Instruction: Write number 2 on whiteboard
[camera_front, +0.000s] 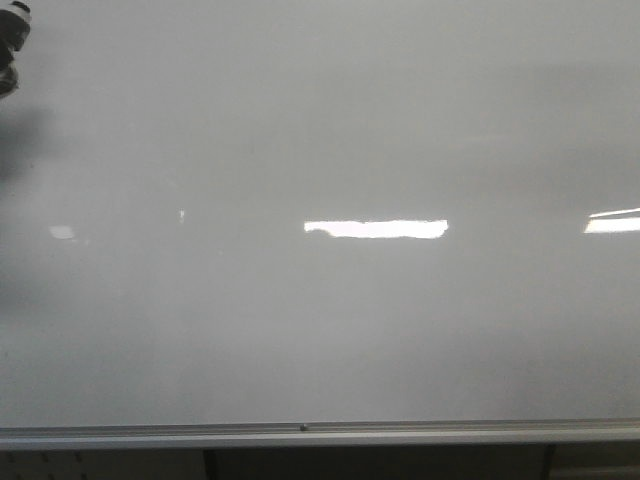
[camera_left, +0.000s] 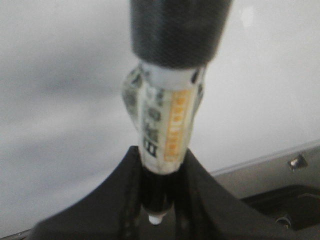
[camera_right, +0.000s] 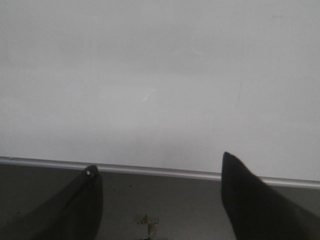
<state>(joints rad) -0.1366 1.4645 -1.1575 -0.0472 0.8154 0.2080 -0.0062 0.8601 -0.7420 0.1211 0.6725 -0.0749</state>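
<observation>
While the left gripper (camera_left: 157, 200) is pinching a marker (camera_left: 162, 120) and the right gripper (camera_right: 160, 200) is hanging spread and empty, the whiteboard (camera_front: 320, 120) is showing no number 2 yet. Pressing lightly would be helping. Front view is cutting off the left arm at the corner; the tip is staying blurred.

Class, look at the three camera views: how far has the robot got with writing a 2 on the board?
Done: the left gripper is shut on a marker, already uncapped. In hand: that arm shows only at the front view's upper left corner. The right gripper is open and empty near the silver rail. Left: all the writing. The whiteboard bears only light reflections, no digit.
</observation>
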